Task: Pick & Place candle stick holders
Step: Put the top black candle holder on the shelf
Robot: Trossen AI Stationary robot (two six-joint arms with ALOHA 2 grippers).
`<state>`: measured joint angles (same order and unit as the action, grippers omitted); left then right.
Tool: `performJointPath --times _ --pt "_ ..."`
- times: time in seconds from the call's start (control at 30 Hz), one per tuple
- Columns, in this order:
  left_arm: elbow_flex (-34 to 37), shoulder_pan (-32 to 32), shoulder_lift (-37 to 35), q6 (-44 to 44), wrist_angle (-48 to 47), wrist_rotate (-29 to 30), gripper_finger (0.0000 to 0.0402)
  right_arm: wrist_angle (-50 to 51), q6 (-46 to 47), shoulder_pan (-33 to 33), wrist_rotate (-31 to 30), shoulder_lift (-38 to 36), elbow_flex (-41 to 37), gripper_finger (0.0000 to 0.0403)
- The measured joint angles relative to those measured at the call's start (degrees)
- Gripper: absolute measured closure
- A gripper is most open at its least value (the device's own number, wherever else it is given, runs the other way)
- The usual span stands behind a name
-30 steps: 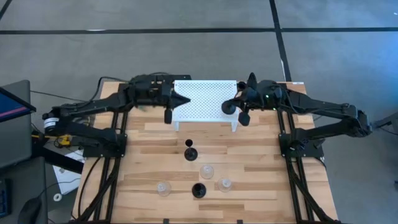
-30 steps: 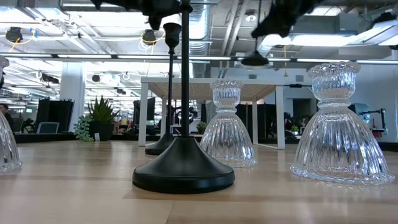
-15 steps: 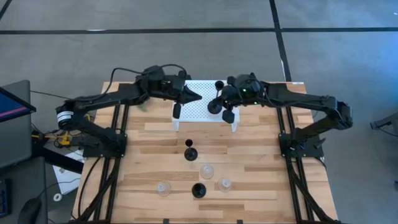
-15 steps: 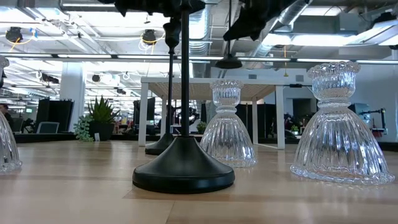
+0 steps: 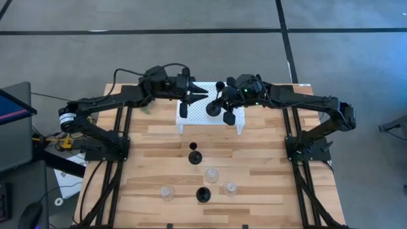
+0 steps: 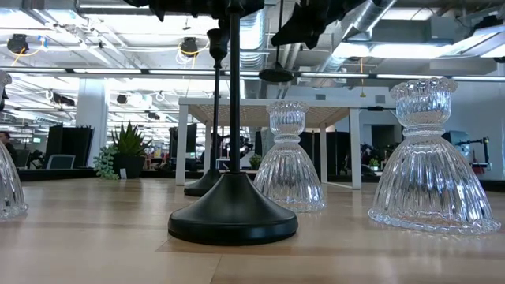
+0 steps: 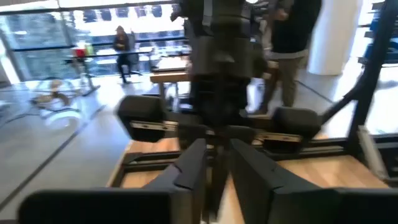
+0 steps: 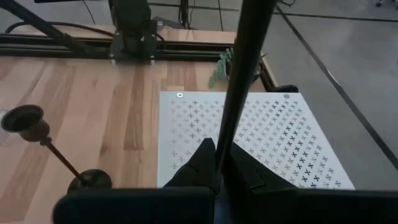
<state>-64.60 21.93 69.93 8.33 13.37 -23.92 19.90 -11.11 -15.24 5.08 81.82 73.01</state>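
My right gripper [image 5: 220, 98] is shut on a black candle stick holder over the white perforated rack [image 5: 197, 118]. The holder's cup [image 5: 220, 84] and disc base [image 5: 213, 109] show in the high view. The base [image 6: 276, 75] hangs above the rack top in the low view. My left gripper [image 5: 202, 95] is slightly open and empty, pointing at the right gripper over the rack's left part. Two more black holders [image 5: 194, 156] [image 5: 203, 194] and three clear glass ones [image 5: 166, 192] [image 5: 211, 175] [image 5: 230, 189] stand on their bases on the near table. My right gripper pinches the black holder's thin stem [image 8: 235, 106] between its two fingers, which lie across the stem and come from the table's right. The holder is lifted clear of the rack, about upright, its base below the fingers and its cup above.
A small green plant [image 8: 221, 68] stands beside the rack's left far corner. The rack [image 8: 249, 137] stands on legs at the far middle of the wooden table. Both arm bases stand at the table's left and right sides.
My right gripper has carried the black holder toward the table's left, from the rack's right edge to over its middle. My left gripper has gone toward the right and the far edge, to over the rack's left part. The two now face each other closely.
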Motion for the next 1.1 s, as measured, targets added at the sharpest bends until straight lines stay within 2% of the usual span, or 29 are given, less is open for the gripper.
performJointPath --times 0.2,0.33,1.1 --pt "0.0 -1.4 0.7 -2.9 4.8 0.4 0.0258 -1.2 0.0 0.2 0.0 0.0 0.0 0.0403" --pt "0.0 -3.2 3.0 -4.1 9.1 0.2 0.024 -2.1 0.0 0.2 0.0 0.0 0.0 0.0403" --pt "0.0 -4.0 10.3 -6.1 20.9 0.3 0.0271 -2.5 0.2 0.2 0.0 0.0 -0.1 0.0402"
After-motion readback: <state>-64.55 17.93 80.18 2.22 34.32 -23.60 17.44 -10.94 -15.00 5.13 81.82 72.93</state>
